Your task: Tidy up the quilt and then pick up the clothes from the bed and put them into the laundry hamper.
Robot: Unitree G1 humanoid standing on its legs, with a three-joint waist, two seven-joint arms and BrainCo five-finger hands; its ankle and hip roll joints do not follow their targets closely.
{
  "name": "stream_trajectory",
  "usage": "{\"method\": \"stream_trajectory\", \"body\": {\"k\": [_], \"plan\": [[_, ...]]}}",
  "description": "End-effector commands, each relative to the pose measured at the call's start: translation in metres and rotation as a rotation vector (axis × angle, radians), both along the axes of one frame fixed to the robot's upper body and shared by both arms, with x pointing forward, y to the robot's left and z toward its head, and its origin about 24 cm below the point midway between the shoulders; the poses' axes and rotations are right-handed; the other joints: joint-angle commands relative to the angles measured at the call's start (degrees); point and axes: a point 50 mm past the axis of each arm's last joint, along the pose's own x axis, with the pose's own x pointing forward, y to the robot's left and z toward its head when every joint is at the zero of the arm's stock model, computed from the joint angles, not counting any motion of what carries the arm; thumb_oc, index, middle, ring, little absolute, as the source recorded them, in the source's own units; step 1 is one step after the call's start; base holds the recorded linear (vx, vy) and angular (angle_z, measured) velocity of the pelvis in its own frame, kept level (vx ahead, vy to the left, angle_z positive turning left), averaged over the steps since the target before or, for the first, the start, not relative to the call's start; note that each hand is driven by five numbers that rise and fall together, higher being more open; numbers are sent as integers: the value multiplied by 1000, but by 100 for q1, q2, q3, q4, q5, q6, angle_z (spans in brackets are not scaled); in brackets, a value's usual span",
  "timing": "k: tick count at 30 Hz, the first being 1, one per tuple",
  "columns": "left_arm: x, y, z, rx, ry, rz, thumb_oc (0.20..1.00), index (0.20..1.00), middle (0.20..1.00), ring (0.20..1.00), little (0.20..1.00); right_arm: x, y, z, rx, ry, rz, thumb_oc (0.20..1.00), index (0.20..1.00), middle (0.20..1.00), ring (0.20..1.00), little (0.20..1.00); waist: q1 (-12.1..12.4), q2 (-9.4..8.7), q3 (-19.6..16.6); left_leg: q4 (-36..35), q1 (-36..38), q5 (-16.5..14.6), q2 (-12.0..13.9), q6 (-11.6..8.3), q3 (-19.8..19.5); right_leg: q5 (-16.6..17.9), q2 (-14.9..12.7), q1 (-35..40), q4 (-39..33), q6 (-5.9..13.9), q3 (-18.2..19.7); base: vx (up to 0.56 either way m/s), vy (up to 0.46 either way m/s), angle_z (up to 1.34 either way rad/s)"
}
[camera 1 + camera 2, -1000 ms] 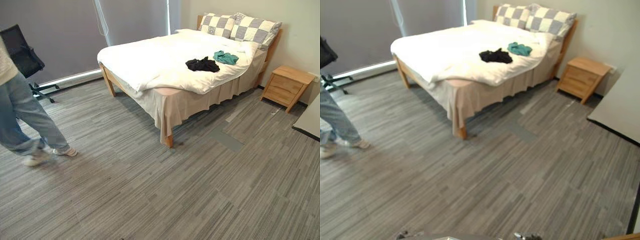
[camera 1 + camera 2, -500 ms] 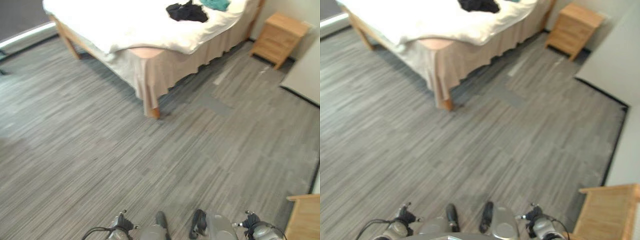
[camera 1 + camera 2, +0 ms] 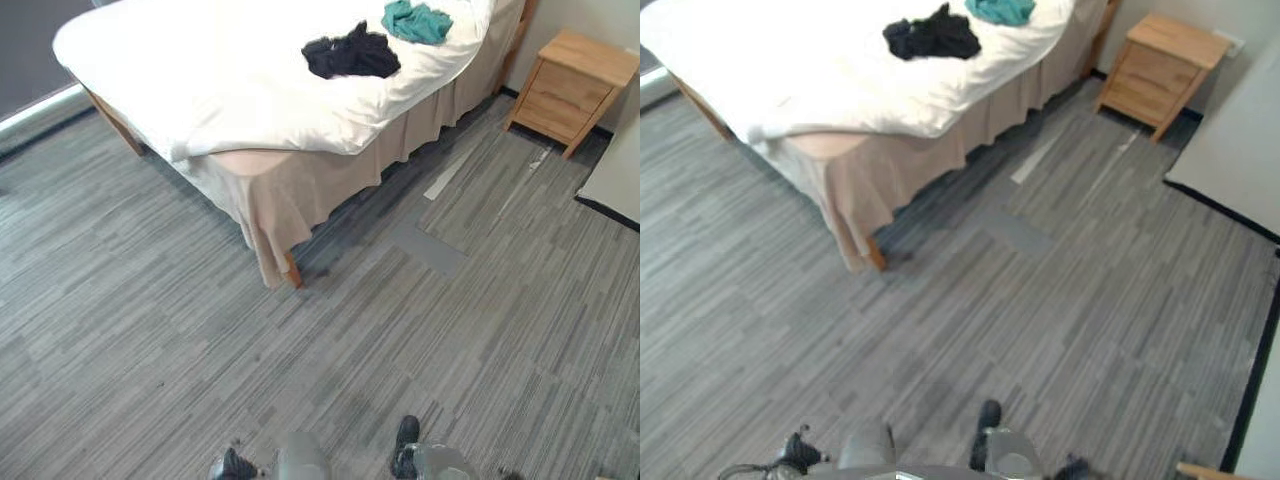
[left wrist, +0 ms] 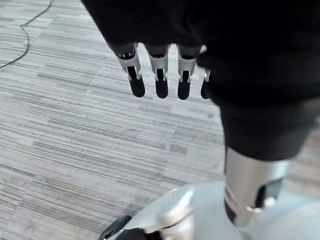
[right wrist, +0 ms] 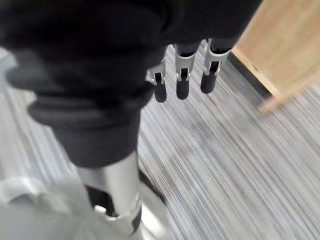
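Note:
A white quilt (image 3: 250, 80) lies over the bed, and its near corner leaves a pinkish mattress corner (image 3: 255, 160) bare. On the quilt lie a black garment (image 3: 350, 55) and, further back, a teal garment (image 3: 415, 20). My left hand (image 4: 157, 75) hangs over the grey floor with its fingers straight and holds nothing. My right hand (image 5: 182, 75) hangs the same way, fingers straight and empty, close to a light wooden piece of furniture (image 5: 285, 45). Both hands are well away from the bed.
A beige bed skirt (image 3: 330, 190) hangs down to a wooden bed leg (image 3: 292, 272). A wooden nightstand (image 3: 575, 85) stands to the right of the bed. A pale flat panel (image 3: 1240, 130) lies at the right edge. Grey striped floor stretches between me and the bed.
The camera swung down to the floor and moved closer to the bed. The person walking at the left a second ago is out of view. The clothes have not moved.

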Motion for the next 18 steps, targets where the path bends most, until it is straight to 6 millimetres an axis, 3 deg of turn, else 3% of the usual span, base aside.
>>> {"method": "stream_trajectory", "body": {"k": [1,2,3,4,5,6,7,8,9,10,11,14,15,18], "plan": [[24,1,7,14,-69,-17,1000,1000,1000,1000,1000,35,-11,17,-54,-134,43,1000,1000,1000,1000,1000,412,-94,250,-3026,1033,43,-364,-296,568,-74,-448,280,-747,1092,-216,568,167,-29],[25,-2,7,10,-75,-23,1000,1000,1000,1000,1000,41,-11,20,-54,-162,46,1000,1000,1000,1000,1000,503,-118,187,-3815,918,7,-565,-222,786,-181,-438,419,-749,1139,-201,583,203,-47],[27,-3,7,6,-75,-36,1000,1000,1000,1000,1000,46,-10,22,-53,-181,47,1000,1000,1000,1000,1000,574,-156,118,-4773,935,238,-733,-198,1084,-330,-416,576,-745,1177,-192,703,223,-30],[28,-1,8,11,-63,-47,1000,1000,1000,1000,1000,54,-9,25,-50,-209,46,1000,1000,1000,1000,1000,641,-196,31,-5400,926,448,-861,-179,1605,-588,-188,765,-602,1114,-244,653,148,-5],[27,3,8,20,-46,-61,1000,1000,1000,1000,1000,54,-4,24,-37,-212,43,1000,1000,1000,1000,1000,689,-293,41,-5448,1026,448,-820,-138,1875,-625,-126,790,-269,1104,-330,464,78,2],[27,3,9,21,-46,-61,1000,1000,1000,1000,1000,54,-4,24,-36,-212,42,1000,1000,1000,1000,1000,708,-307,52,-5460,1047,448,-828,-135,1894,-639,-143,788,-246,1110,-316,478,91,-27],[21,8,8,23,-28,-47,1000,1000,1000,1000,1000,57,7,22,-22,-210,74,1000,1000,1000,1000,1000,808,-436,57,-5484,1338,83,-1115,113,1732,-462,-245,592,865,1416,-497,319,102,-52],[21,9,8,24,-28,-47,1000,1000,1000,1000,1000,57,7,22,-21,-210,74,1000,1000,1000,1000,1000,800,-448,59,-5500,1348,79,-1141,128,1732,-485,-277,579,912,1437,-501,625,191,-4],[16,12,7,35,-9,-40,1000,1000,1000,1000,1000,60,15,22,4,-209,82,1000,1000,1000,1000,1000,623,-420,154,-5552,1713,-183,-1198,311,1690,197,-741,-34,2415,1930,-535,310,108,23],[17,12,8,35,-10,-39,1000,1000,1000,1000,1000,60,15,22,4,-210,83,1000,1000,1000,1000,1000,619,-436,148,-5553,1699,-188,-1220,323,1696,171,-775,-72,2472,1934,-526,440,147,88],[21,14,10,43,-26,-26,1000,1000,1000,1000,1000,72,23,26,17,-245,103,1000,1000,1000,1000,1000,513,-218,244,-5814,1941,-50,-1118,369,1584,450,-1006,-789,3202,1954,-483,133,55,77],[22,14,10,45,-28,-28,1000,1000,1000,1000,1000,73,24,27,16,-242,112,1000,1000,1000,1000,1000,470,-180,245,-5876,2032,-79,-1143,373,1451,333,-1178,-816,2949,1954,-530,235,-17,83],[24,12,10,39,-36,-39,1000,1000,1000,1000,1000,71,23,26,15,-236,119,1000,1000,1000,1000,1000,405,-113,215,-6004,2138,-122,-1174,306,1179,48,-1355,-815,2154,1743,-313,389,-149,100],[35,5,12,39,-63,-77,1000,1000,1000,1000,1000,62,15,23,4,-211,94,1000,1000,1000,1000,1000,201,-110,174,-6136,2162,-188,-1266,132,519,197,-1423,-704,486,1707,1058,458,-315,121]]}}
